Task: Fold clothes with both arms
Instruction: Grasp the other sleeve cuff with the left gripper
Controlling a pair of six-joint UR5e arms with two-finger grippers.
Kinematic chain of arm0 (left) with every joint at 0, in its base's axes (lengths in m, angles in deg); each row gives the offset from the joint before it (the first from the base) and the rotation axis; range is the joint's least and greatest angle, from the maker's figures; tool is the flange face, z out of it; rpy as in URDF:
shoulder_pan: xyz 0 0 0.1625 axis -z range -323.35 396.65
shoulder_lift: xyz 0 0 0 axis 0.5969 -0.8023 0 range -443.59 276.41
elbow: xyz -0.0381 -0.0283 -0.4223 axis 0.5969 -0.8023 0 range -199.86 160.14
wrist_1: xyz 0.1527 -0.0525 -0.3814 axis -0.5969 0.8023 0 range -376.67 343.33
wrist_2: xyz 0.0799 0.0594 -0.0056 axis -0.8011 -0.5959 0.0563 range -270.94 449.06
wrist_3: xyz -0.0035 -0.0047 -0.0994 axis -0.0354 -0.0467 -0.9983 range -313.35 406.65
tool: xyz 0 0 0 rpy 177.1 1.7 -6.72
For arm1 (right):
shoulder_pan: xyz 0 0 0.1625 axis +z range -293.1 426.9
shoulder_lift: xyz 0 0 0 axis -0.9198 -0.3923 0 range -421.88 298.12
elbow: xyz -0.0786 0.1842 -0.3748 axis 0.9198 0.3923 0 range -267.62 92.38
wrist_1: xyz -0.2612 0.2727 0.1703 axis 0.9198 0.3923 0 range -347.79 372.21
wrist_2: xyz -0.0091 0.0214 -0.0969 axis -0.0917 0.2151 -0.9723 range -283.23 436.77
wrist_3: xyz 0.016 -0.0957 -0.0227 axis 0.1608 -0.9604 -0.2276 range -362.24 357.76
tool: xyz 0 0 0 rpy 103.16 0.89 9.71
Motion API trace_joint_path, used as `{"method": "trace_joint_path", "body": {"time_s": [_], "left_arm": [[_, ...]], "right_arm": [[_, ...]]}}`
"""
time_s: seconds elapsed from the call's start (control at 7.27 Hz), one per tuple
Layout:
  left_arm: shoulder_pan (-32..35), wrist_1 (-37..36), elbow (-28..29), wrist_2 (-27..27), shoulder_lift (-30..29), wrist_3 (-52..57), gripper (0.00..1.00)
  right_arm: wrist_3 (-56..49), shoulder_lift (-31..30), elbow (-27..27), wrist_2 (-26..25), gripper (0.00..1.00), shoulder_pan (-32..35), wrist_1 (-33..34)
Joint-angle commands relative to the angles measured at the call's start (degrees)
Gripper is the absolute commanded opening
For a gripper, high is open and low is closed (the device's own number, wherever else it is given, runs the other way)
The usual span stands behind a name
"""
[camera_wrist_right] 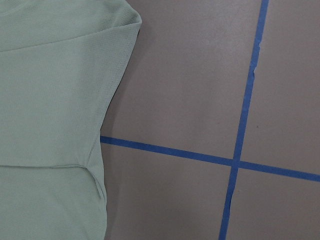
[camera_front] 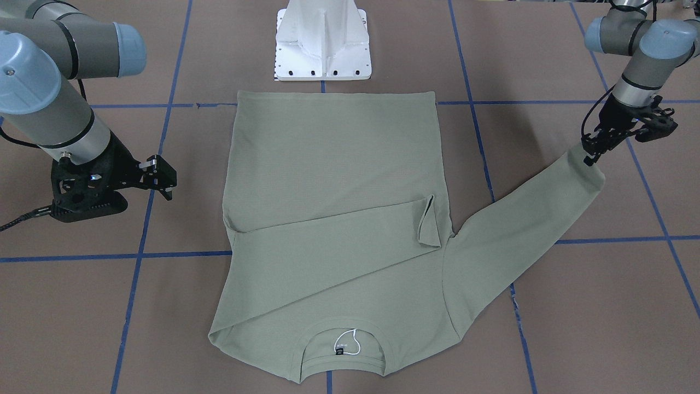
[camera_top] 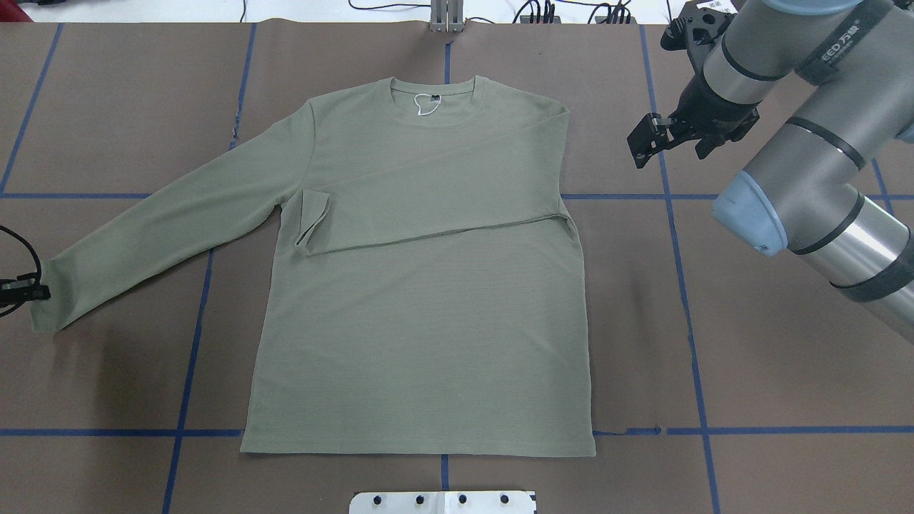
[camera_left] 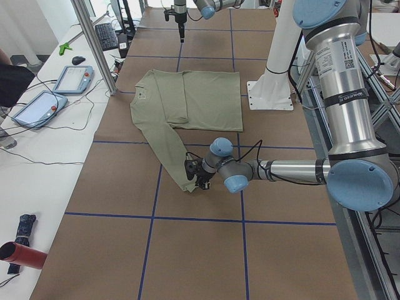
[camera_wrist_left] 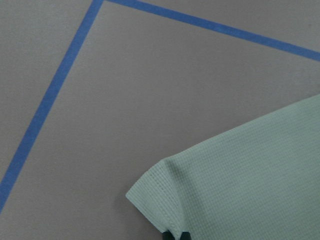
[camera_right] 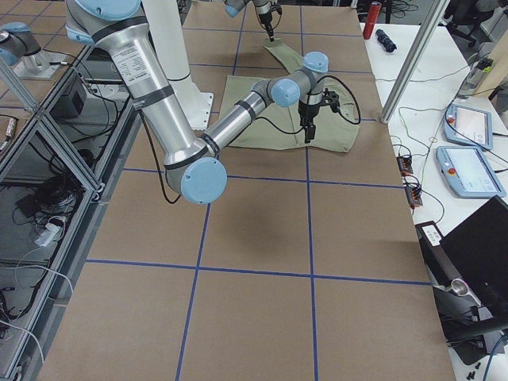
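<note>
The sage-green shirt (camera_top: 428, 321) lies flat on the brown table, with the collar and label (camera_front: 342, 347) on the far side from the robot. One sleeve (camera_front: 328, 235) is folded across the chest. The other sleeve (camera_top: 164, 228) stretches out over the table on my left. My left gripper (camera_front: 589, 156) is at that sleeve's cuff. In the left wrist view its fingertips (camera_wrist_left: 175, 234) are closed on the cuff edge (camera_wrist_left: 155, 195). My right gripper (camera_top: 641, 141) hovers open and empty beside the shirt's folded shoulder (camera_wrist_right: 125, 20).
The white pedestal base (camera_front: 322, 44) stands just behind the shirt's hem. Blue tape lines (camera_top: 685, 285) grid the table. In the exterior left view, a side table holds teach pendants (camera_left: 72, 78), and a metal post (camera_left: 94, 44) stands at the table's edge.
</note>
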Motion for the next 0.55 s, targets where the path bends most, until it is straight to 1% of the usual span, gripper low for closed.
{"method": "trace_joint_path", "body": {"time_s": [0.0, 0.14, 0.41], "left_arm": [[0.48, -13.14, -4.61, 2.86, -7.9, -0.04, 0.0], [0.49, -21.93, -4.01, 2.6, -15.79, -0.04, 0.0], [2.49, -33.92, -2.96, 2.86, -27.77, -0.22, 0.0]], "right_arm": [[0.0, -3.06, -3.04, 0.41, 1.0, 0.12, 0.09], [0.09, -4.37, -3.92, 1.55, 1.0, 0.21, 0.0], [0.09, -9.89, -6.73, 1.65, 1.0, 0.3, -0.52]]}}
